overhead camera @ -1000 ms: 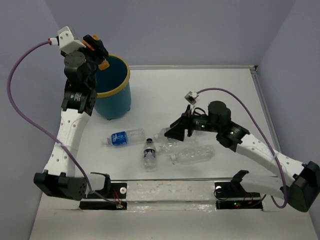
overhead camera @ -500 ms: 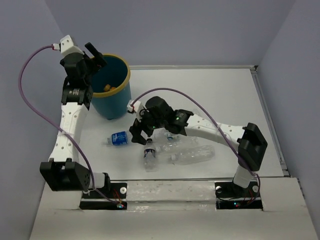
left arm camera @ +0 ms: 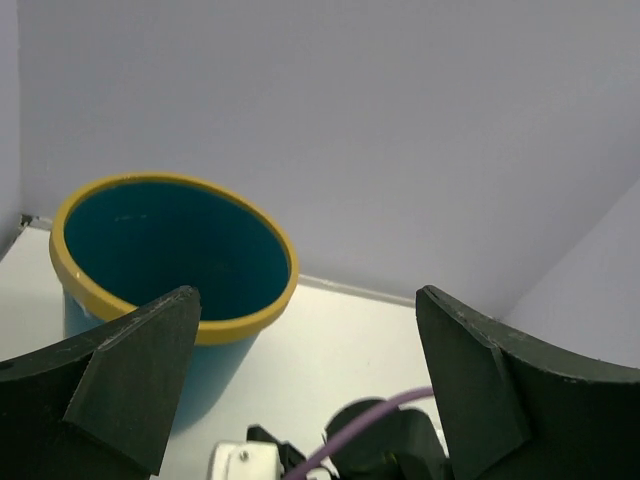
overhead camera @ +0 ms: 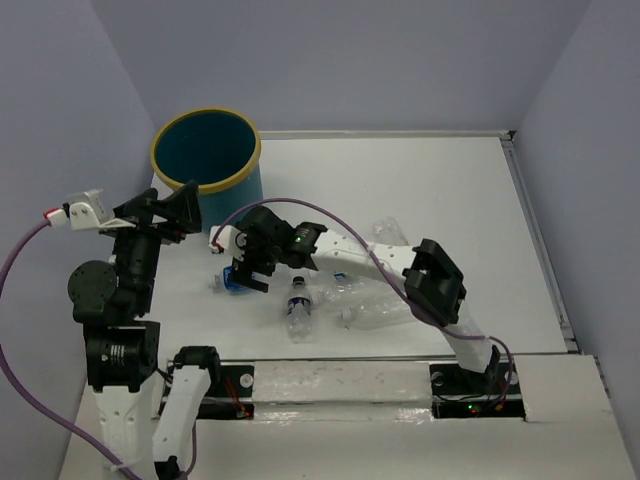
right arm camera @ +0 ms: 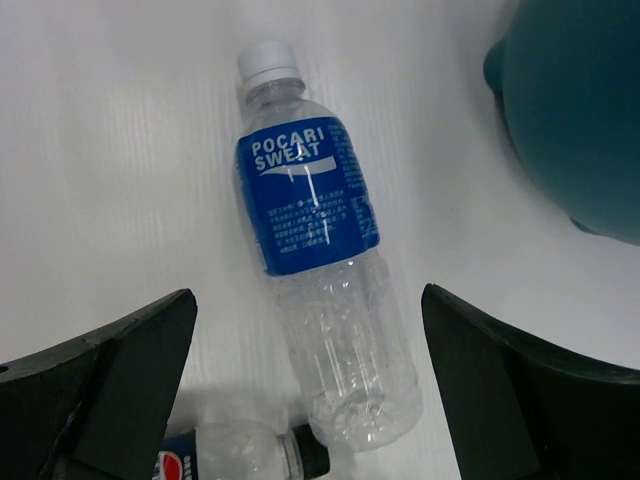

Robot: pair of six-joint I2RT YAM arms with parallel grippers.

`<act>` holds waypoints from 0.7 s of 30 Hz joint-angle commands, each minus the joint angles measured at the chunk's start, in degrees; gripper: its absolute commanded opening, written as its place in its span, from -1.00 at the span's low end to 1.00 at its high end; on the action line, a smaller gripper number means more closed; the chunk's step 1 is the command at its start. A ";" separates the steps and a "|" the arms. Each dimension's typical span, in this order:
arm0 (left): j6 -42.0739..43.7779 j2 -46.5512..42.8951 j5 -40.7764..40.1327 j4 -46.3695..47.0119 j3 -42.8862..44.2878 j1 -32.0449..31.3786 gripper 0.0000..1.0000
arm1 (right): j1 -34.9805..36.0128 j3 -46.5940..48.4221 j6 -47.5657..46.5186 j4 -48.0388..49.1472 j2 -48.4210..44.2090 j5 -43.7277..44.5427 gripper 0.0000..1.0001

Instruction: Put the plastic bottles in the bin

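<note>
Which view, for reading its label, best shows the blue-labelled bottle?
Right wrist: the blue-labelled bottle lies whole below the open right hand, label legible. Top external shows only a blue bit under that hand; left wrist, nothing.

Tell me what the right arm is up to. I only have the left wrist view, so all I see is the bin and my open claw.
Observer: The right claw is open and hovers over a blue-labelled bottle lying on the table.
Operator: Is that bottle gripped?
Observer: No. In the right wrist view, both fingers stand clear of it, one on each side.
Operator: Any more bottles out there?
Observer: Yes. In the top view, a dark-capped bottle and a clear bottle lie to the right of it.
</note>
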 commanded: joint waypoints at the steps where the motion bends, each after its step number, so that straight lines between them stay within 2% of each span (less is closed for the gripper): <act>1: 2.13 -3.09 3.69 -7.08 -3.06 -0.04 0.98 | 0.02 8.16 -3.60 -3.14 3.11 1.91 0.99; 11: 2.65 -11.53 5.01 -12.97 -3.77 -0.04 0.98 | 1.07 19.84 -5.01 -7.45 15.41 1.38 0.96; 17: 3.80 -11.80 3.07 -14.65 -2.27 -1.00 0.98 | 1.60 24.86 -5.62 -7.54 20.78 1.91 0.84; 20: 3.71 -12.06 3.25 -14.56 -2.71 -1.44 0.98 | 2.13 27.50 -5.97 -6.84 23.06 2.87 0.74; 21: 3.45 -12.06 3.51 -14.47 -2.88 -1.53 0.98 | 2.13 28.46 -5.97 -6.23 23.50 3.57 0.65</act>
